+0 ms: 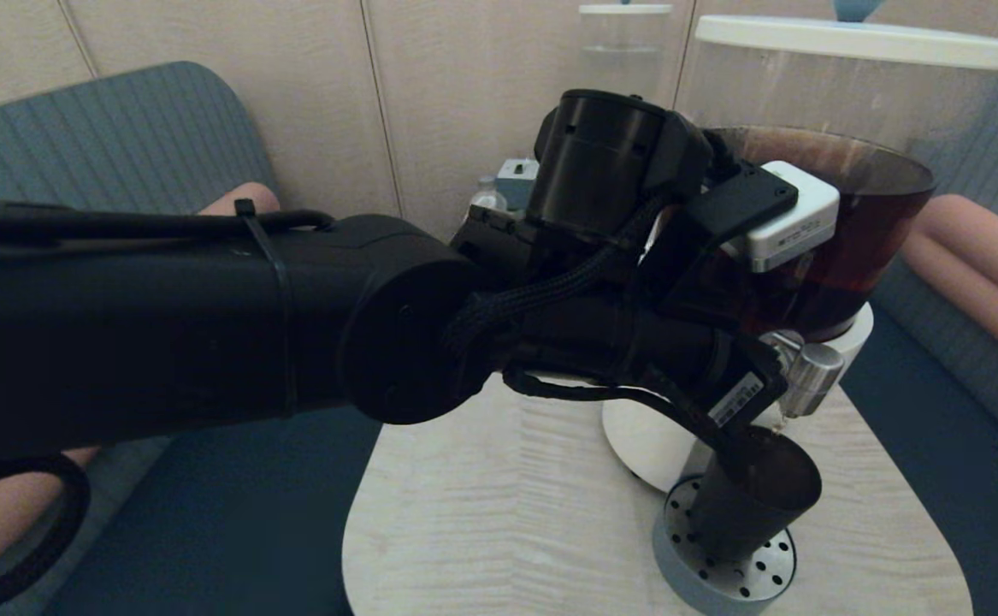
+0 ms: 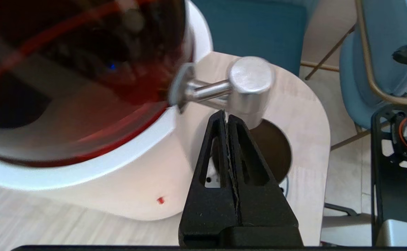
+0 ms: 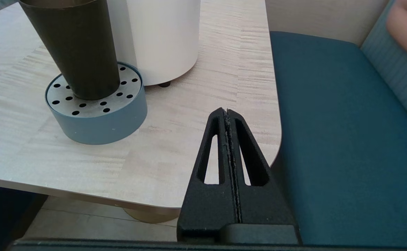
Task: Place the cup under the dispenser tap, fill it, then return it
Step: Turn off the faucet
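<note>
- The cup (image 1: 751, 496) stands upright on the perforated tray (image 1: 725, 577) at the tabletop's (image 1: 499, 522) near right corner, directly under the tap (image 1: 811, 376).
- Left gripper (image 2: 226, 113): jaws closed and empty, tips just beside the tap.
- Right gripper (image 3: 226, 111): jaws closed, held nearly level near the tabletop's right edge.

Black tapered cup (image 1: 751, 496) upright beneath steel dispenser tap (image 1: 809, 376)
</note>
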Robot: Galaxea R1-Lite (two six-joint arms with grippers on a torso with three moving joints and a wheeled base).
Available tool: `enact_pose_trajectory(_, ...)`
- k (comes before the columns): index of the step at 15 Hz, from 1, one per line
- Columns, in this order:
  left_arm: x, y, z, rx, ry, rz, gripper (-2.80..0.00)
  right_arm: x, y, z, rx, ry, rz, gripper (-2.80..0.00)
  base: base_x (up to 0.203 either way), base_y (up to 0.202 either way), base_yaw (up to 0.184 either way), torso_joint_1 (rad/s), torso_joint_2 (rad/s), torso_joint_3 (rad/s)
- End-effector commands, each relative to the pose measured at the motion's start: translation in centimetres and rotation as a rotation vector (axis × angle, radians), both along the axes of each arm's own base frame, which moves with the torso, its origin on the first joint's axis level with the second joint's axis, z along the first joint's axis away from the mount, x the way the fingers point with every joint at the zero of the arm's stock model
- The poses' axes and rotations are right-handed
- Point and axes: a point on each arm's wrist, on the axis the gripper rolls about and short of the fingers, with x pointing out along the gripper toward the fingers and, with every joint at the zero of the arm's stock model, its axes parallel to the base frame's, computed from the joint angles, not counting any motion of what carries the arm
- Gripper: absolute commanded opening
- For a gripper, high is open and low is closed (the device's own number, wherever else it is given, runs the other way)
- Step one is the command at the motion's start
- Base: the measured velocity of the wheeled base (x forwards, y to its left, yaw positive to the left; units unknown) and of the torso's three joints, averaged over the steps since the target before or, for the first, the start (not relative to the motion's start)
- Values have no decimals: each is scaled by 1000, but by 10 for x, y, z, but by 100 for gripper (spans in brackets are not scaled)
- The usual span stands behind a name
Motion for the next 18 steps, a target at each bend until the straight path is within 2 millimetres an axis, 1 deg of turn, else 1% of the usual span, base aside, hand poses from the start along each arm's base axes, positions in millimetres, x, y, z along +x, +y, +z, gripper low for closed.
enact_pose_trajectory(1,1,3,3,-5,-6,5,-280,0,0,-3,0,6,1,-280,0,0,0,0,0,0)
enact_pose_trajectory(6,4,2,0,-1,-6,10,-280,1,0,-3,0,6,1,-280,0,0,0,0,0,0)
enact_pose_trajectory(13,10,-5,-8,5,-1,8,-280,1,0,-3,0,7,1,-280,0,0,0,0,0,0)
enact_pose_trajectory(18,15,-11,-7,-11,-14,7,-280,1,0,-3,0,7,1,-280,0,0,0,0,0,0)
